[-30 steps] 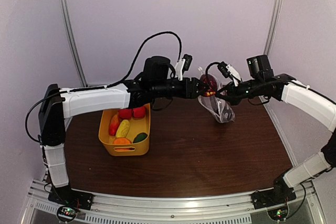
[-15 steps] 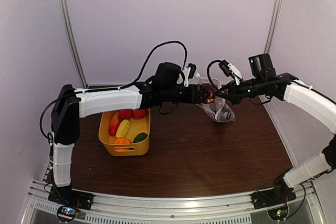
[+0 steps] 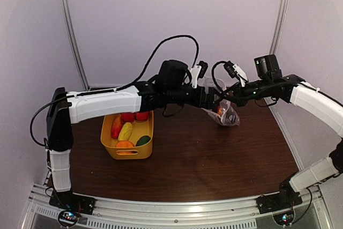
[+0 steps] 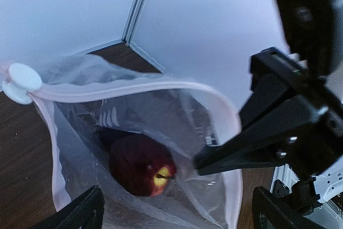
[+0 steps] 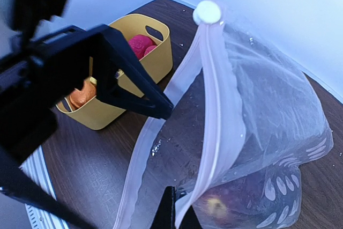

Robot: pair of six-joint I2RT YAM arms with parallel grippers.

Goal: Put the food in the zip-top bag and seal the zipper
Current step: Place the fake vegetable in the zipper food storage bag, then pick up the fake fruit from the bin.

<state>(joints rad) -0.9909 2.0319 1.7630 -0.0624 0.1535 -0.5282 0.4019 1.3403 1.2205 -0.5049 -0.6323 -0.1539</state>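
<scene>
From the top, the left gripper (image 3: pixel 210 99) is seen at the mouth of the bag (image 3: pixel 228 115), which is held up over the table by the right gripper (image 3: pixel 224 98). A moment ago a red apple was held there. Now it has been dropped inside. More food (image 3: pixel 126 131) is left in the basket (image 3: pixel 136 153).

In the left wrist view, the apple (image 4: pixel 140 165) is seen at the bottom of the bag. The left gripper is spread wide, with nothing in it. The zipper (image 4: pixel 134 86) is open.

In the right wrist view, the bag's edge is pinched tight by the right gripper. More food can be fetched next.
</scene>
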